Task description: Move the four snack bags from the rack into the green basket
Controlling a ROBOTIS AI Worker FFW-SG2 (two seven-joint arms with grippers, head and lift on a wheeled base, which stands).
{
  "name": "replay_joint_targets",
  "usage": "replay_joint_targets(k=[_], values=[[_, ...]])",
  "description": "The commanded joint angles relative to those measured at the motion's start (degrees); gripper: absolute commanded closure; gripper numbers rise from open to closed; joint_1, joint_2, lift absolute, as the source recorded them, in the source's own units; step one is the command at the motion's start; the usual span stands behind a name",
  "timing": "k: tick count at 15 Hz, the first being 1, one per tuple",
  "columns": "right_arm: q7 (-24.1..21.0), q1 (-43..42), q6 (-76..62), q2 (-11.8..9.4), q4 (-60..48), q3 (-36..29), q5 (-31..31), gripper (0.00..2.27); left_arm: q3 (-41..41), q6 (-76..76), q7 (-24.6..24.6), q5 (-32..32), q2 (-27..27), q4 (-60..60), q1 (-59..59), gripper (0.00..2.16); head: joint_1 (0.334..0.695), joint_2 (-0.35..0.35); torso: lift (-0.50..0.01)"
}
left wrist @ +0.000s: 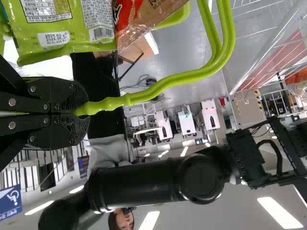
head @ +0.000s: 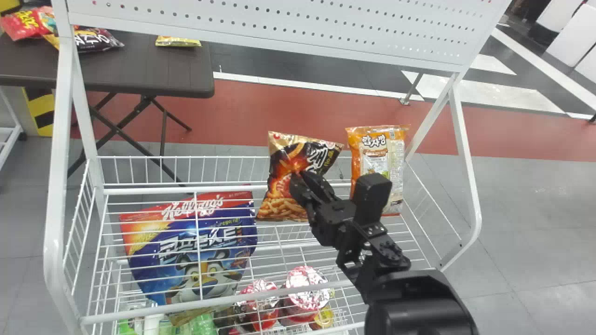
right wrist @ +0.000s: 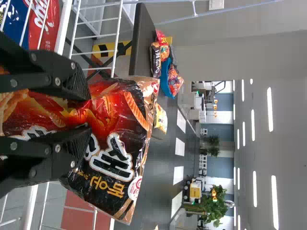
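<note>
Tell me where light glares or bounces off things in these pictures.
Head view: the foil lids of the cups in the rack's lower part throw back bright white patches; left wrist view: ceiling lights glare plain white, and pale highlights lie on the green handle; right wrist view: small glints dot the held-up snack bag's crinkled wrapper.

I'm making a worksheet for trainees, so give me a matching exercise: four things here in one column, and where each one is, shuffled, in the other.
Things
1. Black-and-red snack bag
2. Basket handle
3. Cereal bag
4. Orange snack bag

Places
A. At the left side of the rack, seen from the head
B. At the right side of the rack, seen from the head
C. In the left pincer
D. In the right pincer

Pairs: 1-D, 2-C, 3-A, 4-B
</note>
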Motion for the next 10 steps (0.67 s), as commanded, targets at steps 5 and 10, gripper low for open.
replay_joint_targets(k=[5,10], values=[[6.39,19.04,12.45,-0.43,-27.28,-8.94,-10.82,2.22,-0.27,0.18,0.09,-0.44,-0.2,-0.33,0.16,1.5,0.695,-0.35,0.0],[14.65,28.89,45.33,0.09,-40.37,-21.77,-21.72,2.22,-0.27,0.35,0.35,-0.62,-0.2,-0.5,0.34,1.5,0.695,-0.35,0.0]])
